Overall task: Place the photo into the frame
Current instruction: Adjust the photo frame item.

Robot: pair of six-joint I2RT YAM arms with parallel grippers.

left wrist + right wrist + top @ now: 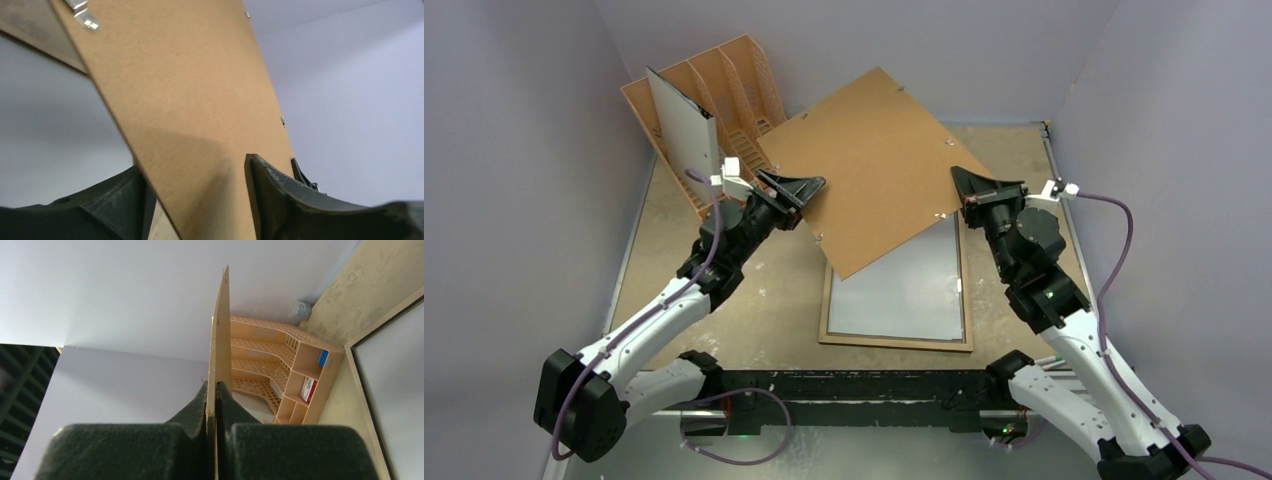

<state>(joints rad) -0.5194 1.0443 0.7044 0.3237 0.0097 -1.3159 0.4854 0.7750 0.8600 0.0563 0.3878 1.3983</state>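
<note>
Soft even light; left gripper [195, 167] shadows backing board [175, 100]; near foreground blurred.

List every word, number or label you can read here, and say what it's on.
No text can be read in any view.
Red and white item in the rack: possibly a label, too small to read.
Blue item beside it: too small to read.
Board, frame, photo: no print showing.
</note>
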